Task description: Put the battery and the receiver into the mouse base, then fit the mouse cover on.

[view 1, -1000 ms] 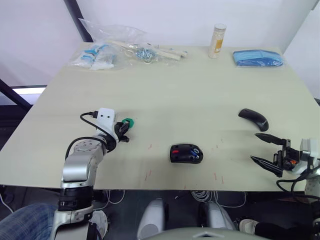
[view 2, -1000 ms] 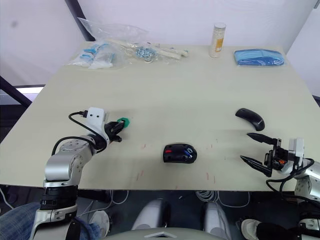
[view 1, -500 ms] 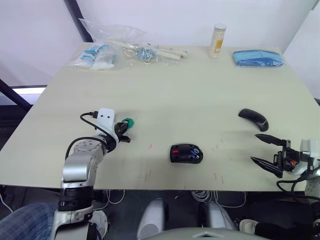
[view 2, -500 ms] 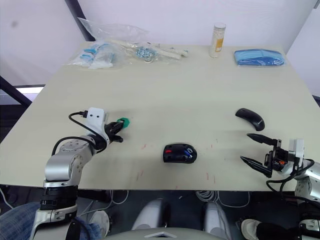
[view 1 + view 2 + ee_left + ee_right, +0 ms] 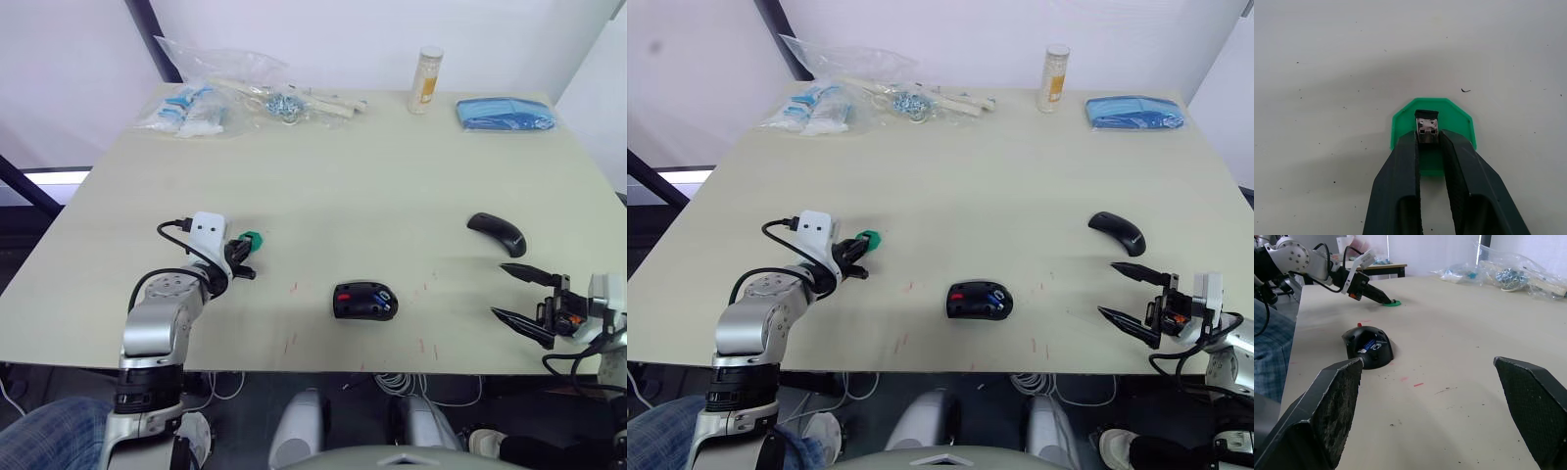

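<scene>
1. I judge I am on the receiver step. My left gripper is closed on the receiver, pinching it over the green disc on the table.
2. The battery already seems to lie inside the mouse base, showing as a blue bit next to the red patch.
3. Next, I think I must lift the receiver off the disc, carry it right to the mouse base, and line it up with its small slot. The plug is tiny, so a tilt in my grip could make it jam or slip.
4. My right gripper hangs with fingers spread wide and holding nothing, near the table's front right edge, well apart from the base.
5. The mouse cover lies on the table just beyond my right gripper, waiting for the last step.
6. At the far edge sit plastic bags, a pale bottle and a blue packet, all well apart from my path. Nothing stands between disc and base.
</scene>
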Robot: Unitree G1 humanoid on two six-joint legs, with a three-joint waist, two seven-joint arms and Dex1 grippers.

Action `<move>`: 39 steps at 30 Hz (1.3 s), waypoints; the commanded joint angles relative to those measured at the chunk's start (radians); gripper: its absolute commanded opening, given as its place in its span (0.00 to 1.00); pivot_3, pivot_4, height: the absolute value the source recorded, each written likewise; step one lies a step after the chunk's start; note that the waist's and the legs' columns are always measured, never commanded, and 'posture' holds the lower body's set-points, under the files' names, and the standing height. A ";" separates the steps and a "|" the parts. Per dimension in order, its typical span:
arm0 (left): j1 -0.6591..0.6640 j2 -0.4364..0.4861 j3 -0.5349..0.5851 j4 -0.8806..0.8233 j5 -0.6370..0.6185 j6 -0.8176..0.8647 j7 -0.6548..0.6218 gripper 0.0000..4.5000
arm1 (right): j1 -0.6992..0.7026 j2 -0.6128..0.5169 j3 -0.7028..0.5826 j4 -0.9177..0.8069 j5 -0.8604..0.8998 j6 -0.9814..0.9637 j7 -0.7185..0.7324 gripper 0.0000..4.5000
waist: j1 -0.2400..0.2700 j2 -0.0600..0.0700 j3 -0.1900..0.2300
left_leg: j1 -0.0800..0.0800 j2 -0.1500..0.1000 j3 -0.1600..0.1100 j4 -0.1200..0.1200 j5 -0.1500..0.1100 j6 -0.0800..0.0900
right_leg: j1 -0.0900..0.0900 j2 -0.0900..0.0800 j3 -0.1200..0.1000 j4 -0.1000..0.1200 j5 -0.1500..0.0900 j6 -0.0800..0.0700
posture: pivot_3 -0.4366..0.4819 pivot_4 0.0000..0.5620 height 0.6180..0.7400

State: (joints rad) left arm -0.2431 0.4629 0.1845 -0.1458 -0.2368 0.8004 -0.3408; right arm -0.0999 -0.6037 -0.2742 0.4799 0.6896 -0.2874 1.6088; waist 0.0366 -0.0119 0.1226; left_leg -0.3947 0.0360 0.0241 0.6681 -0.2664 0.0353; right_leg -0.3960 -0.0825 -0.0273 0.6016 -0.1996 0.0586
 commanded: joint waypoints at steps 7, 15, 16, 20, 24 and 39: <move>0.004 0.003 -0.005 -0.022 0.008 -0.010 0.008 0.05 | 0.004 -0.017 -0.006 -0.020 0.019 -0.012 0.006 1.00 | 0.000 0.000 0.000 | 0.000 0.000 0.000 0.000 0.000 0.000 | 0.000 0.000 0.000 0.000 0.000 0.000 | 0.48 0.27 1.00; 0.006 0.014 0.009 -0.025 0.007 -0.037 -0.001 0.05 | 0.008 -0.019 -0.006 -0.028 0.023 -0.012 0.006 1.00 | 0.000 0.000 0.000 | 0.000 0.000 0.000 0.000 0.000 0.000 | 0.000 0.000 0.000 0.000 0.000 0.000 | 0.48 0.27 1.00; 0.007 0.018 0.011 -0.026 0.005 -0.051 -0.008 0.05 | 0.009 -0.019 -0.006 -0.033 0.024 -0.011 0.006 1.00 | 0.000 0.000 0.000 | 0.000 0.000 0.000 0.000 0.000 0.000 | 0.000 0.000 0.000 0.000 0.000 0.000 | 0.48 0.27 1.00; 0.008 0.036 0.029 -0.025 -0.024 -0.120 -0.068 0.05 | 0.019 -0.022 0.005 -0.064 0.028 -0.007 0.006 1.00 | 0.001 0.000 0.000 | 0.000 0.000 0.000 0.000 0.000 0.000 | 0.000 0.000 0.000 0.000 0.000 0.000 | 0.48 0.27 1.00; 0.018 0.086 0.020 -0.004 -0.034 -0.168 -0.150 0.05 | 0.036 -0.032 0.028 -0.106 0.043 0.000 0.006 1.00 | 0.000 0.000 0.000 | 0.000 0.000 0.000 0.000 0.000 0.000 | 0.000 0.000 0.000 0.000 0.000 0.000 | 0.48 0.27 1.00; -0.076 0.287 -0.045 0.145 -0.089 -0.302 -0.550 0.05 | 0.118 -0.063 0.052 -0.369 0.104 0.200 -0.055 1.00 | 0.000 0.000 0.001 | 0.000 0.000 0.000 0.000 0.000 0.000 | 0.000 0.000 -0.001 0.000 0.000 0.000 | 0.48 0.27 1.00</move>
State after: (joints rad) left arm -0.2989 0.7220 0.1428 0.0016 -0.3083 0.5281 -0.8402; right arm 0.0136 -0.6575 -0.1854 0.1678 0.7695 -0.1217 1.5790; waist 0.0370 -0.0119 0.1239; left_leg -0.3951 0.0364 0.0241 0.6679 -0.2668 0.0351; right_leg -0.3965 -0.0826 -0.0279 0.6016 -0.1998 0.0586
